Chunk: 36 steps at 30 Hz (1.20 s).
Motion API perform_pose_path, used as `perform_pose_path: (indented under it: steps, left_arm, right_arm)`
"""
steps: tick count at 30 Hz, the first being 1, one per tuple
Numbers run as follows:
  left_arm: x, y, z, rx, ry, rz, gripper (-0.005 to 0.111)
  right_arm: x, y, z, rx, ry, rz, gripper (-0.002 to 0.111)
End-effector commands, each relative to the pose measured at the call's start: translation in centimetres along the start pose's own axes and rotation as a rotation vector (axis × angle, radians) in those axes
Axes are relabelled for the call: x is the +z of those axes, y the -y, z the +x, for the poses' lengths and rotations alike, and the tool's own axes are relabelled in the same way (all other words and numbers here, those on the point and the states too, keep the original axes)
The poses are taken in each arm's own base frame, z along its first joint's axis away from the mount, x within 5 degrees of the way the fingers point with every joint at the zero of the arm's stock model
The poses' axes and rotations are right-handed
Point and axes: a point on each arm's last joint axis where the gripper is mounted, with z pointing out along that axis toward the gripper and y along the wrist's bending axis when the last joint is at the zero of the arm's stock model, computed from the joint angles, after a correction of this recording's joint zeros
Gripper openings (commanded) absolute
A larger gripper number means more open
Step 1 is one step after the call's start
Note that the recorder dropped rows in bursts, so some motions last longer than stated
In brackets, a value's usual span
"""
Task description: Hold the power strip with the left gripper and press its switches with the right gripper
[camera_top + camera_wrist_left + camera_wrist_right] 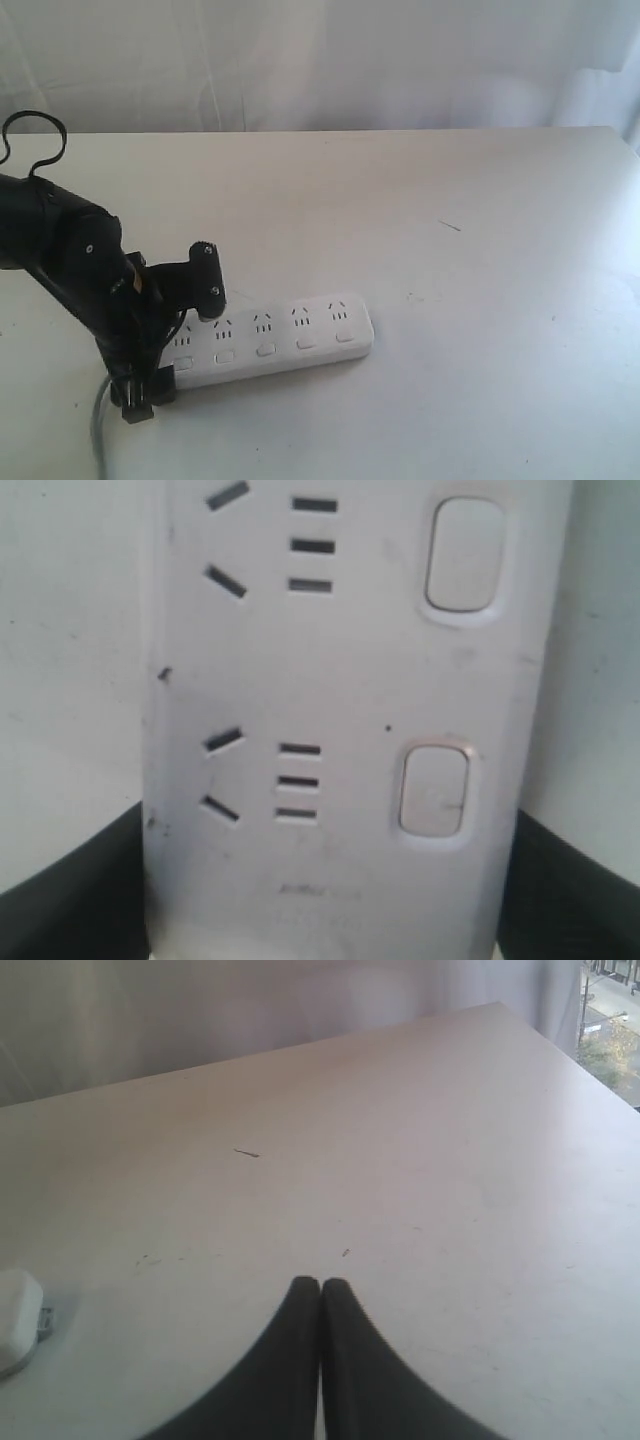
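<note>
The white power strip lies flat on the table near the front left, its sockets and row of switches facing up. My left gripper straddles the strip's left end, one black finger on each long side, pressed against the edges. The left wrist view looks straight down on two sockets and two switches. My right gripper hovers over bare table with its fingertips together and nothing between them. It is outside the exterior view. The strip's rounded end shows at the edge of the right wrist view.
The strip's grey cord runs off the table's front edge beside the left arm. The white table stretches back to a pale curtain. A small dark speck lies on the table.
</note>
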Motion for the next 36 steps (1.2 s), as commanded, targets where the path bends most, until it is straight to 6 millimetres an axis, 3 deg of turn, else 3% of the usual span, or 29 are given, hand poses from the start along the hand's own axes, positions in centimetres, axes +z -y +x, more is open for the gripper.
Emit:
perform_pose_path:
  steps: [1, 6, 14, 18, 22, 25, 31, 36]
  left_arm:
    - [2.4, 1.5, -0.4, 0.123, -0.025, 0.031, 0.001]
    - [2.3, 2.7, -1.5, 0.218, -0.011, 0.035, 0.001]
    - [2.3, 2.9, -1.6, 0.188, -0.003, 0.049, 0.001]
    - [2.3, 3.2, -1.5, 0.17, -0.011, 0.081, 0.001]
    - [2.3, 3.5, -1.2, 0.204, -0.041, 0.114, 0.001]
    - [2.3, 3.5, -1.2, 0.202, -0.044, 0.119, 0.001]
    - [2.3, 3.6, -1.3, 0.177, -0.035, 0.129, 0.001]
    - [2.3, 3.6, -1.3, 0.167, -0.031, 0.132, 0.001]
  right_arm:
    - [0.0, 0.1, 0.0, -0.023, 0.008, 0.008, 0.0]
    - [0.0, 0.2, 0.0, -0.057, 0.009, 0.017, 0.0]
    - [0.0, 0.2, 0.0, -0.065, 0.011, 0.018, 0.0]
    - [-0.1, 0.3, -1.0, -0.295, 0.106, 0.051, 0.0]
    - [-0.3, 0.0, -2.2, -0.331, 0.247, 0.045, 0.0]
    - [-0.6, -0.2, -3.1, -0.14, 0.36, -0.004, 0.0]
    - [-1.3, -0.1, -4.7, 0.517, 0.534, -0.162, 0.0]
    - [-2.0, 0.0, -5.6, 0.585, 0.648, -0.21, 0.0]
